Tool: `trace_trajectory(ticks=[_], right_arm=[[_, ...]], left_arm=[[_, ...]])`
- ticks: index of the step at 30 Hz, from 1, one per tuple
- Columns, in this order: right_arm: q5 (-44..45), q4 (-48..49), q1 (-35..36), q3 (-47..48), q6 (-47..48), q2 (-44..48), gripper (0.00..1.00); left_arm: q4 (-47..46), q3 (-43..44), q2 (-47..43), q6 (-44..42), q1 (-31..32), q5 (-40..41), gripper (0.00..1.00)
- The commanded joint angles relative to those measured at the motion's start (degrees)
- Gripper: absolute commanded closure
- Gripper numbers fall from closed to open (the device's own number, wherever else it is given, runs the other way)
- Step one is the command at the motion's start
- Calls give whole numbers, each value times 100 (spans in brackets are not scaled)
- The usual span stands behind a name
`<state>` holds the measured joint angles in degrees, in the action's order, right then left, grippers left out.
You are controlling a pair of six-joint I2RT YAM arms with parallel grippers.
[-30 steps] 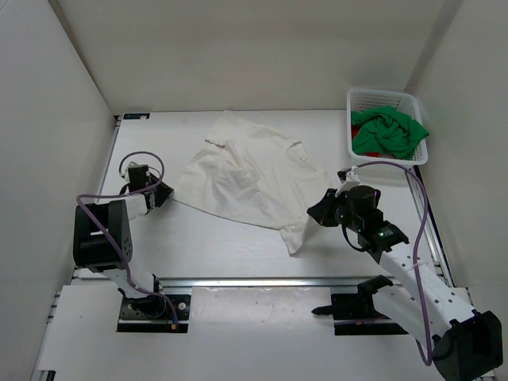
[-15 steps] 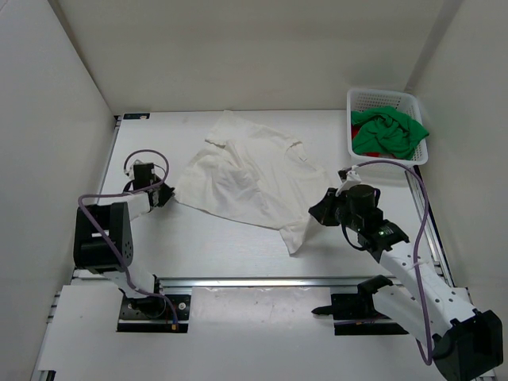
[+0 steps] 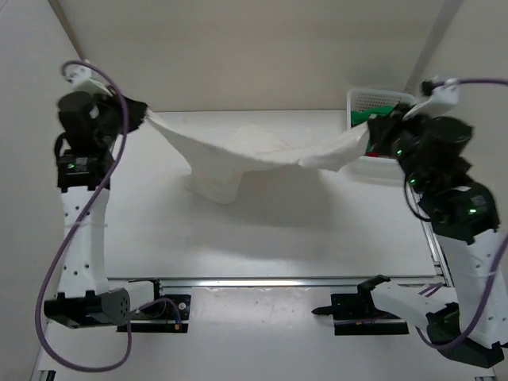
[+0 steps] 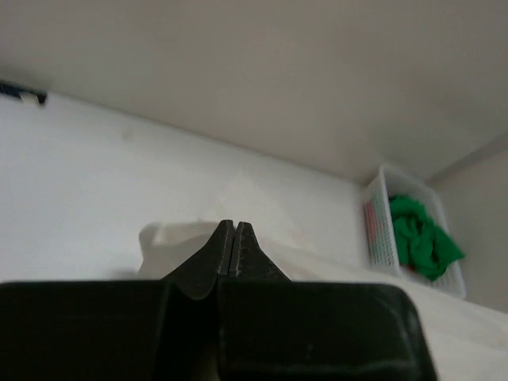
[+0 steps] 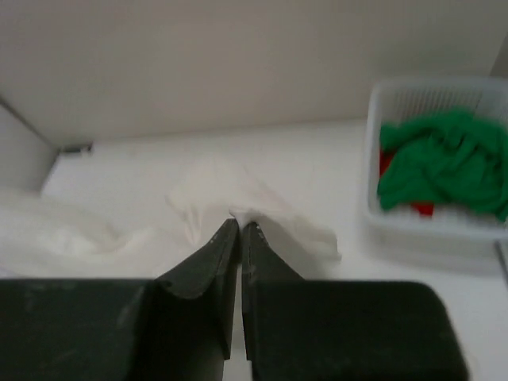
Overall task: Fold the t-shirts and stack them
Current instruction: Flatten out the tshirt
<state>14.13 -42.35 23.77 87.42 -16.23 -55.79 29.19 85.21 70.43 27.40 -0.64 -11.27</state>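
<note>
White t-shirt (image 3: pixel 238 163) hangs stretched, long axis left to right, between left tool (image 3: pixel 145 117) and right tool (image 3: pixel 367 136), each clamped on one end; its middle sags toward the surface (image 3: pixel 278 230).

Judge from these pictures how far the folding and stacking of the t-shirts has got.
Done: nothing folded or stacked yet. In hand: the white t-shirt hangs stretched between the left gripper and right gripper, both shut on it. Remaining: the green t-shirt and red t-shirt lie crumpled in the basket.
</note>
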Motion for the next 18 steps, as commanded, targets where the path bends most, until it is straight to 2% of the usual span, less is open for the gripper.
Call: trace_trajectory(ticks=[1,3,6,7,8,9,10,11,12,13,14,15,16,17,18], right_arm=[[696,-940,39,2087,568,-528,100],[950,-1109,416,3050,647,-1046,100],[2292,-776,1978,4010,1077,-1573,100],[3340,-236,3018,4107,1548,-1662,100],[4038,240,4464,3864,2745,-1689,100],[5655,5004,5627,2591,5602,-1481,100],[5836,7662,5769,1726,7658,-1348,100],[5864,9029,6005,1796,9619,-1547,100],[5951,7937,5320,2832,8107,-2010,100],[5326,4968,4861,3208,6969,-2058,100],[4902,4260,4839,3342,6105,-2033,100],[4732,3991,4291,2969,5722,-1911,100],[4522,3745,4094,2817,5536,-1918,100],[3963,2803,3709,2738,4777,-2005,100],[3287,1601,2539,2815,3473,-2067,100]], left_arm=[[1149,1154,-267,-139,-375,-508,100],[1080,1698,-302,150,-603,-849,100],[1300,2612,-100,283,-832,-808,100],[1308,2780,-39,310,-771,-633,100],[1317,2817,-21,327,-805,-596,100],[1291,2782,14,345,-936,-674,100],[1265,2712,49,424,-998,-736,100],[1178,2668,93,450,-1121,-841,100],[1055,2528,128,512,-1157,-964,100],[984,2336,146,590,-1236,-1009,100],[801,2203,137,626,-1175,-948,100],[607,1915,120,653,-1053,-782,100],[518,1677,128,644,-982,-659,100],[465,1526,155,574,-886,-553,100],[395,1438,190,556,-737,-369,100]])
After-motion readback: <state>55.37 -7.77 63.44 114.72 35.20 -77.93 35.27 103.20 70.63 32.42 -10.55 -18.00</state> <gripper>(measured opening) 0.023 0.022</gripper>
